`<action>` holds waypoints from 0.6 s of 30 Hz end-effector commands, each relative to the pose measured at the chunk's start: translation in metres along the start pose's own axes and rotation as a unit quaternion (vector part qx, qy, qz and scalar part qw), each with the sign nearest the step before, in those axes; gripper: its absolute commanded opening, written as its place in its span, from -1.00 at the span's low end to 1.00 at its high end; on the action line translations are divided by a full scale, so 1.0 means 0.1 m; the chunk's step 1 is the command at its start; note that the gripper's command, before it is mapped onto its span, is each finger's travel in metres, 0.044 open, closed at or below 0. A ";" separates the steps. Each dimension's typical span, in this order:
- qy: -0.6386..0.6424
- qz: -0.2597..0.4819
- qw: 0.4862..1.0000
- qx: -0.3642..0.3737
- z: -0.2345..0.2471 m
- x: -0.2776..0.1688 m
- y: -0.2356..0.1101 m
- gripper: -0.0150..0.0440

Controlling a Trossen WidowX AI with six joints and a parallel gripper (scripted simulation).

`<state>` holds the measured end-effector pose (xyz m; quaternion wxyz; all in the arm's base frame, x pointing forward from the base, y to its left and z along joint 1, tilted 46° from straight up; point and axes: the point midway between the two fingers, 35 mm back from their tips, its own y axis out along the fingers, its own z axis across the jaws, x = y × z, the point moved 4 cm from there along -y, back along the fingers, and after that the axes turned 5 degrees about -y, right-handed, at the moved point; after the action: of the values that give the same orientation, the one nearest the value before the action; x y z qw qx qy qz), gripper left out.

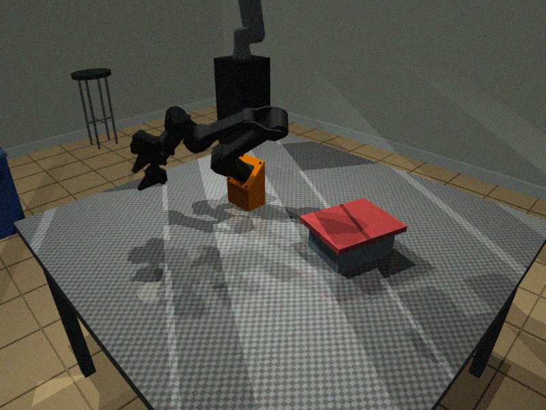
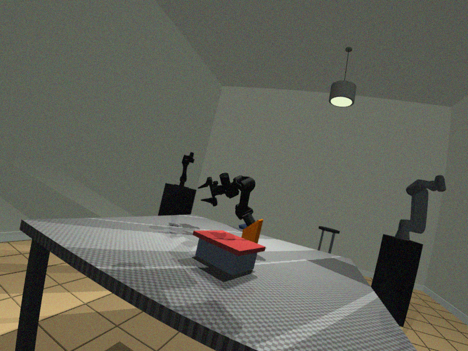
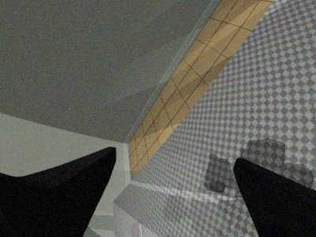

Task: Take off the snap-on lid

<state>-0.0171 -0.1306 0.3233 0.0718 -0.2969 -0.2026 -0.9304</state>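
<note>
A red snap-on lid sits closed on a blue-grey storage box on the right half of the checkered table. My gripper hangs in the air near the table's far left corner, well away from the box. Its fingers stand wide open with nothing between them. The wrist view shows only table, floor and wall between the fingers; the box and lid are out of that view.
The arm stands on an orange base block at the back of the table. A black pedestal with another arm stands behind, another pedestal at the right. A stool stands on the floor.
</note>
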 end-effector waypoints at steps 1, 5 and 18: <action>0.004 0.000 1.000 0.002 0.00 0.00 0.01 0.78; 0.080 0.008 0.996 0.029 0.03 0.04 0.14 0.42; 0.280 0.091 0.954 0.065 0.13 -0.17 0.66 0.31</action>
<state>0.0078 -0.1726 0.3427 0.1984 -0.0872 -0.2211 -0.9509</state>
